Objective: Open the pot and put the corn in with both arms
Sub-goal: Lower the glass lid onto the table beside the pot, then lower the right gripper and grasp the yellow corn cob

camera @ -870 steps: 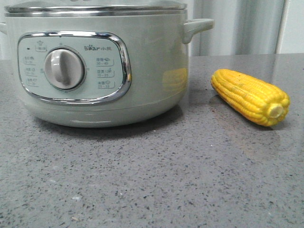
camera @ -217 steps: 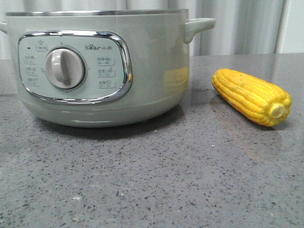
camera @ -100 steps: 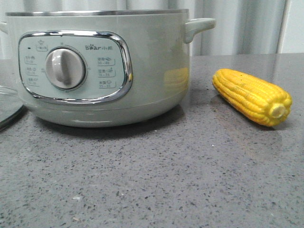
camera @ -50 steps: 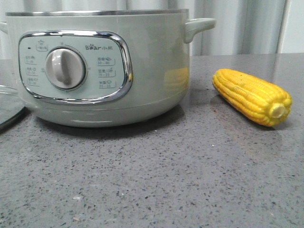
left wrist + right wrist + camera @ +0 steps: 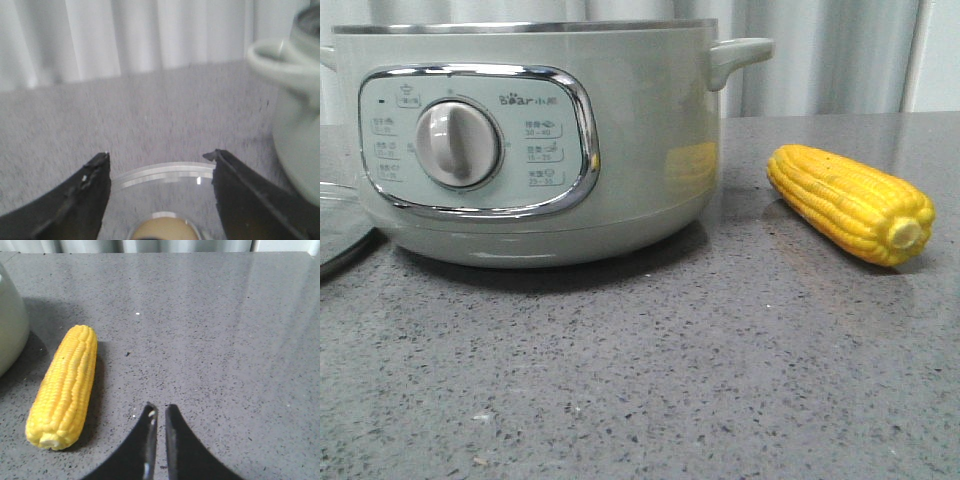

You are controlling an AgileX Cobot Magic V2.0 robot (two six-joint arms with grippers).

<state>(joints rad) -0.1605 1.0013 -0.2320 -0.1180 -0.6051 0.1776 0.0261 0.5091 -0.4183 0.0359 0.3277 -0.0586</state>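
Observation:
The pale green pot (image 5: 530, 140) stands on the grey table with no lid on it; its steel rim shows at the top. The yellow corn (image 5: 850, 203) lies on the table to the right of the pot, stub end toward the camera. My left gripper (image 5: 161, 154) is open, its jaws spread either side of the glass lid (image 5: 165, 175) and its tan knob (image 5: 165, 231), beside the pot's side handle (image 5: 277, 55). My right gripper (image 5: 161, 409) is shut and empty, low over the table beside the corn (image 5: 65, 385), not touching it.
The glass lid's edge (image 5: 335, 225) lies flat on the table at the far left of the front view, against the pot's base. White curtains hang behind the table. The pot's wall (image 5: 7, 320) shows at the edge of the right wrist view.
The lid that sat on the pot is off it and has come down onto the table at the pot's left. The pot and the corn have not moved.

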